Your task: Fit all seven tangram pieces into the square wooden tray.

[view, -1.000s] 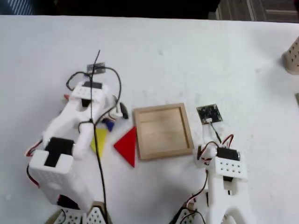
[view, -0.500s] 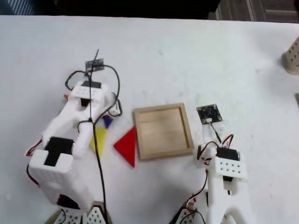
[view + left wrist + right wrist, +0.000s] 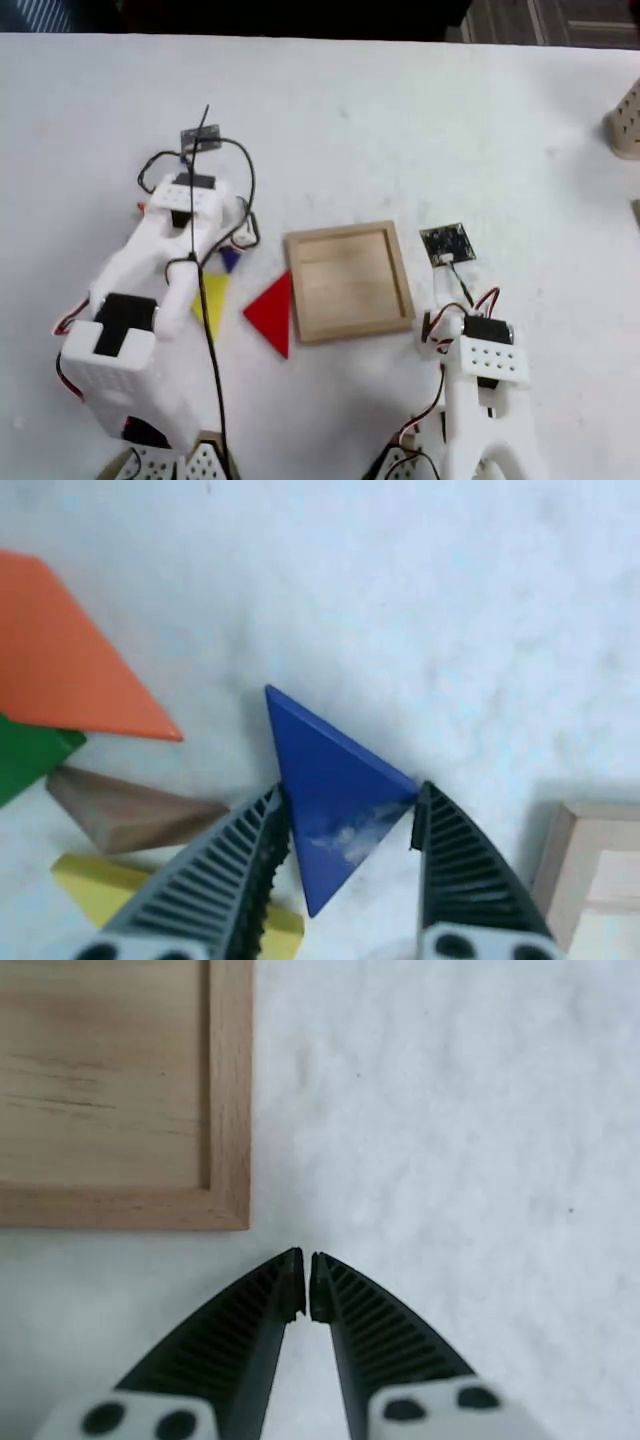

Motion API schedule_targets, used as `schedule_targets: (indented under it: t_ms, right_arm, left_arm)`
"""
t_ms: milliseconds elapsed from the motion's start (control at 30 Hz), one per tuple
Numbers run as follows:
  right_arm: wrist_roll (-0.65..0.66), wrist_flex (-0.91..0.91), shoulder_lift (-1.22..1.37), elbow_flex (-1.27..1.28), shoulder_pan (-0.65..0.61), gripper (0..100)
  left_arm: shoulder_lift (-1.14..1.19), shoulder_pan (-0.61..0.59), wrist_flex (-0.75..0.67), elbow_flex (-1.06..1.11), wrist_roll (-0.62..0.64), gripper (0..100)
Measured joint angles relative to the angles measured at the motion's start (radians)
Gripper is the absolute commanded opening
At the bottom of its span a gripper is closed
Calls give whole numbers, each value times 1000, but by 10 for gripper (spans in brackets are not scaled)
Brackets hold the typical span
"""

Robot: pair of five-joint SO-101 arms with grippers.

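High view: we see the square wooden tray lying flat near the middle of the white table. A red triangle piece lies by the tray's side, touching it as far as we can tell. Past that, a yellow piece sits partly under the left arm, and the blue triangle piece peeks out by that arm's wrist. The right arm stands on the tray's other side, just off a corner, w/ a small dark circuit board near it.

Left wrist view: the left gripper is low over the table. Its two ribbed fingers pinch the blue triangle piece, one tip on a long edge and the other on a corner. The piece lies flat on the table. Close by are an orange flat piece, a green piece and a brown wedge-shaped piece. The yellow piece is partly under one finger. A tray corner shows near the blue piece but apart from it.

Right wrist view: the right gripper has its fingers pressed almost together, w/ just a thin slit btw the tips. It's over bare table, just off the tray's corner, not touching it.
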Motion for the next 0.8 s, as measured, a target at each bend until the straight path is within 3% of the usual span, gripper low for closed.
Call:
schedule_targets:
  t_ms: [467, 633, 800]
  right_arm:
    - [0, 0, 0, 0, 0, 18]
    - [0, 0, 0, 0, 0, 18]
    - [0, 0, 0, 0, 0, 18]
  left_arm:
    - [0, 0, 8, 0, 2, 145]
    - [0, 0, 9, 0, 2, 50]
    - [-2, -6, 15, -2, 2, 68]
